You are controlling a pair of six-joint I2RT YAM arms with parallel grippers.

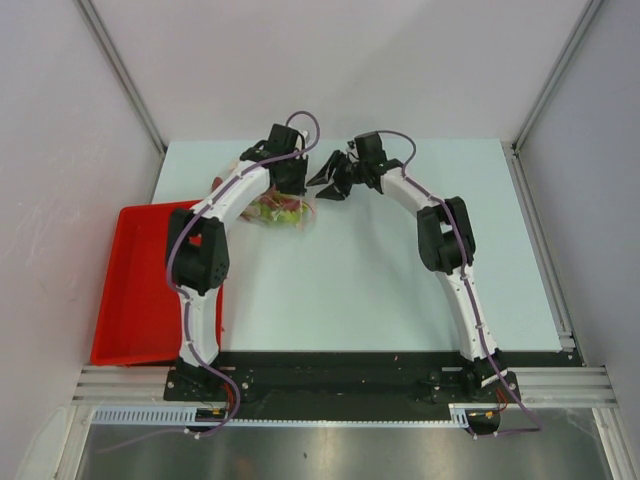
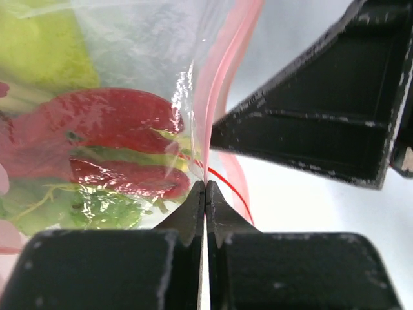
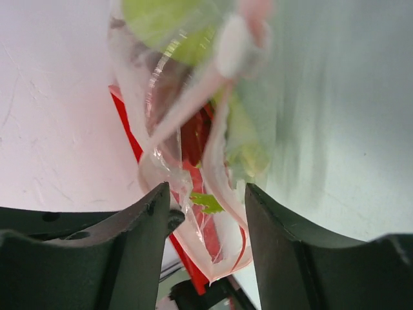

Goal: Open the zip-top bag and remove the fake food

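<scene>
Pale grey walls (image 1: 350,60) enclose a light table (image 1: 400,290) with a metal rail (image 1: 120,385) at its near edge.

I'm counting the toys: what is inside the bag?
Through the clear bag show a red toy, a green leafy piece and a yellow-green piece. Glare and creases hide their full shapes and anything behind them.

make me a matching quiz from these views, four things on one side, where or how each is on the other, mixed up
1 left gripper
2 right gripper
3 fake food
4 red tray

a inside the zip-top bag
b jaws apart
c at the left edge of the table
d shut on the bag's edge

Pairs: 1-d, 2-b, 3-a, 4-c
</scene>
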